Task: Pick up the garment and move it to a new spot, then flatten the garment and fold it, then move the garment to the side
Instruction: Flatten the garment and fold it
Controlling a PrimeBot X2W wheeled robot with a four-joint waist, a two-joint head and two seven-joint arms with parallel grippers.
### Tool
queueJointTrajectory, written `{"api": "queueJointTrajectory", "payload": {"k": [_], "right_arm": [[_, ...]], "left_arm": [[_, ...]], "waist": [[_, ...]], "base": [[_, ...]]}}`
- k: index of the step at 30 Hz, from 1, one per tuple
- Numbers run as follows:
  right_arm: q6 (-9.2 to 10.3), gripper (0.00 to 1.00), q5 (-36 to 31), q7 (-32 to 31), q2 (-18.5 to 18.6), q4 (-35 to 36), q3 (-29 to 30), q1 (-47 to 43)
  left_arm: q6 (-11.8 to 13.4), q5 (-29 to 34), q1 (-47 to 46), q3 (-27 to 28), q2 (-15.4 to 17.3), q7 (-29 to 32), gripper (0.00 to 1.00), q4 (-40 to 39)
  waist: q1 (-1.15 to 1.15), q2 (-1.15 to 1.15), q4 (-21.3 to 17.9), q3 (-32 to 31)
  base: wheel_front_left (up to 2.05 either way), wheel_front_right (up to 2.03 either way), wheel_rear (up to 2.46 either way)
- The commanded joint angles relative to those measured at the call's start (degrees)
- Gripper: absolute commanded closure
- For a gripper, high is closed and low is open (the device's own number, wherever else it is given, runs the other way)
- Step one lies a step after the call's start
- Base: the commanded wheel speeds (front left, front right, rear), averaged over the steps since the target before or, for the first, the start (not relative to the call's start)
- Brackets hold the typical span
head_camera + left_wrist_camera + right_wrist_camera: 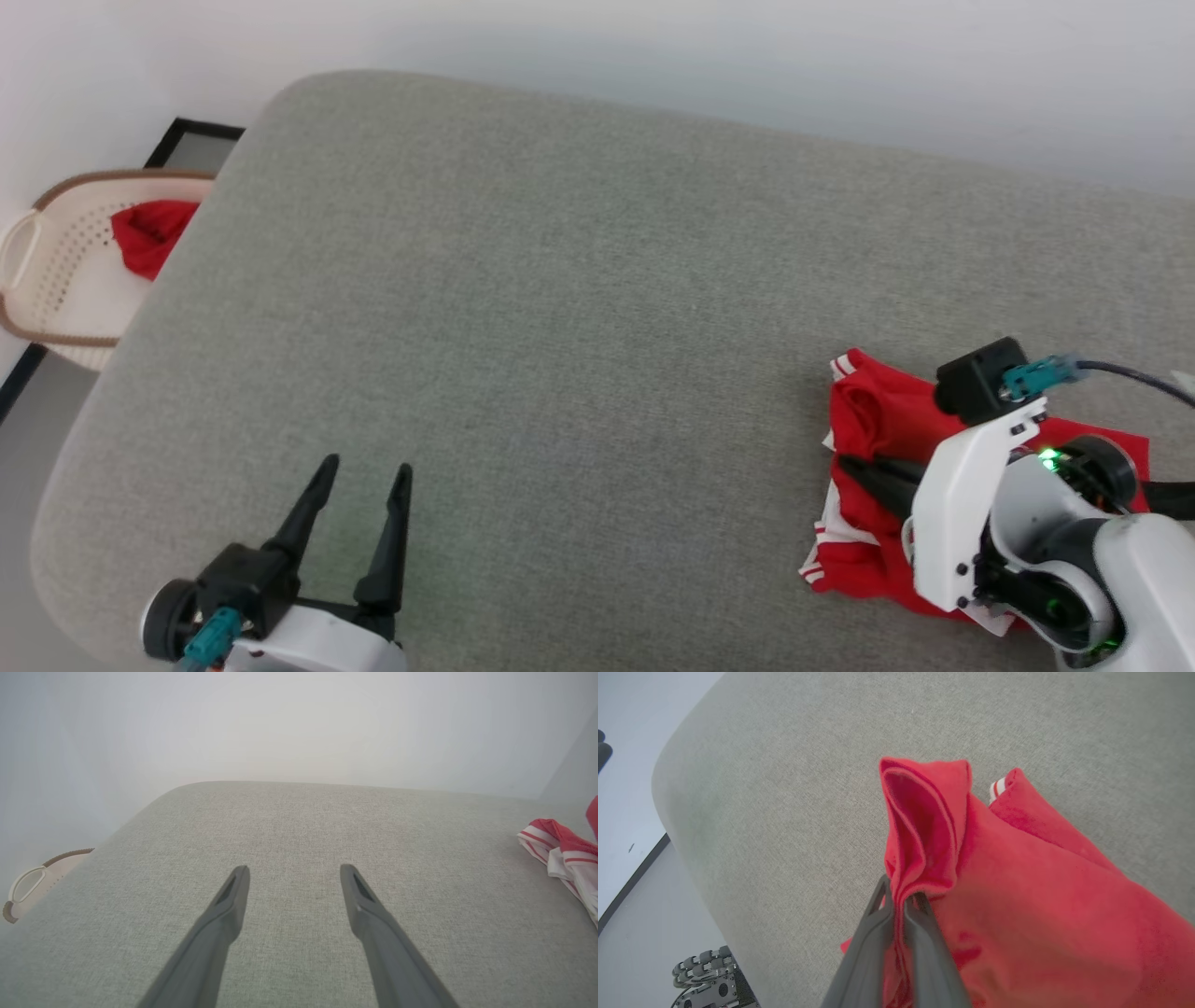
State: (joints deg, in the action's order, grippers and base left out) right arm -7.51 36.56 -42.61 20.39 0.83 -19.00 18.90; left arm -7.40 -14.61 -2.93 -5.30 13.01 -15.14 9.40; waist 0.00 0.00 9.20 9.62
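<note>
Your right gripper [900, 895] is pinched tight on a red fold of the garment [1041, 905]. It lies bunched toward the grey cushion's [560, 280] front right. Your left gripper [366, 469] stands wide open near the front left corner.

You can read no text, number, label, brand or sign in any of these views. The garment [873, 415] is bunched up, and the folds turned toward you show plain red cloth with red-and-white striped trim at the edges.
</note>
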Motion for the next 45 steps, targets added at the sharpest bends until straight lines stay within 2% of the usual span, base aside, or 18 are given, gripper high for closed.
{"api": "queueJointTrajectory", "payload": {"k": [1, 5, 14, 15, 16, 17, 18, 24, 29, 34, 38, 45], "right_arm": [[0.04, 1.0, 0.1, 0.7, -0.5, -1.4, -0.8, 0.6], [0.04, 1.0, -0.1, 3.7, -0.4, -6.8, -2.6, 1.7], [0.04, 1.0, 1.5, 12.8, -2.8, -18.8, -6.0, 4.6], [0.04, 0.95, 1.8, 13.6, -3.0, -19.2, -7.1, 5.0], [0.04, 0.67, 2.6, 14.4, -3.3, -19.6, -7.7, 5.3], [0.04, 0.22, 3.6, 15.1, -3.5, -19.8, -8.2, 5.5], [0.04, 0.0, 4.2, 15.7, -3.3, -19.9, -8.8, 5.8], [0.05, 0.0, 7.8, 21.1, -0.1, -18.5, -9.9, 6.3], [0.05, 0.0, 10.0, 28.1, 5.4, -17.2, -9.3, 3.5], [0.04, 0.0, 10.4, 35.0, 10.0, -19.7, -6.1, -0.8], [0.04, 0.0, 9.6, 40.0, 10.4, -21.8, -2.3, -4.0], [0.04, 0.0, 5.4, 49.5, 6.1, -24.5, 3.7, -9.1]], "left_arm": [[-0.1, -0.1, -0.7, -0.3, -0.1, 0.0, 0.0, 0.0], [-0.1, -0.3, -1.7, -1.1, -0.3, 0.0, 0.0, 0.5], [-0.1, -1.0, -2.5, -1.8, -0.2, 0.0, 0.0, 1.7], [-0.1, -1.1, -2.4, -1.6, -0.1, 0.0, 0.0, 1.8], [-0.1, -1.2, -2.2, -1.5, 0.1, 0.0, 0.0, 1.9], [-0.1, -1.2, -2.0, -1.4, 0.2, 0.0, 0.0, 2.0], [-0.1, -1.2, -1.8, -1.4, 0.2, 0.0, 0.0, 2.2], [-0.1, -2.0, -0.5, -1.3, 0.9, 0.0, 0.0, 3.3], [-0.1, -3.1, 0.7, -1.8, 0.7, 0.0, 0.0, 4.8], [-0.1, -4.5, 1.6, -2.7, 0.4, 0.0, 0.0, 7.2], [-0.1, -5.5, 2.1, -2.6, 1.2, 0.0, 0.0, 8.3], [-0.1, -5.5, 3.9, -1.1, 2.2, 0.0, 0.0, 7.8]], "waist": [[0.0, 0.0, 0.9, 0.7], [0.0, 0.0, 1.5, 1.2], [0.0, 0.0, 0.6, 0.4], [0.0, 0.0, 0.3, 0.1], [0.0, 0.0, 0.0, -0.3], [0.0, 0.0, -0.5, -0.7], [0.0, 0.0, -0.8, -1.2], [0.0, 0.0, -3.7, -4.5], [0.0, 0.0, -5.7, -7.5], [0.0, 0.0, -7.1, -9.3], [0.0, 0.0, -8.2, -9.7], [0.0, 0.0, -9.1, -11.2]], "base": [[0.0, 0.0, 0.0], [0.0, 0.0, 0.0], [0.0, 0.0, 0.0], [0.0, 0.0, 0.0], [0.0, 0.0, 0.0], [0.0, 0.0, 0.0], [0.0, 0.0, 0.0], [0.0, 0.0, 0.0], [0.0, 0.0, 0.0], [0.0, 0.0, 0.0], [0.0, 0.0, 0.0], [0.0, 0.0, 0.0]]}}
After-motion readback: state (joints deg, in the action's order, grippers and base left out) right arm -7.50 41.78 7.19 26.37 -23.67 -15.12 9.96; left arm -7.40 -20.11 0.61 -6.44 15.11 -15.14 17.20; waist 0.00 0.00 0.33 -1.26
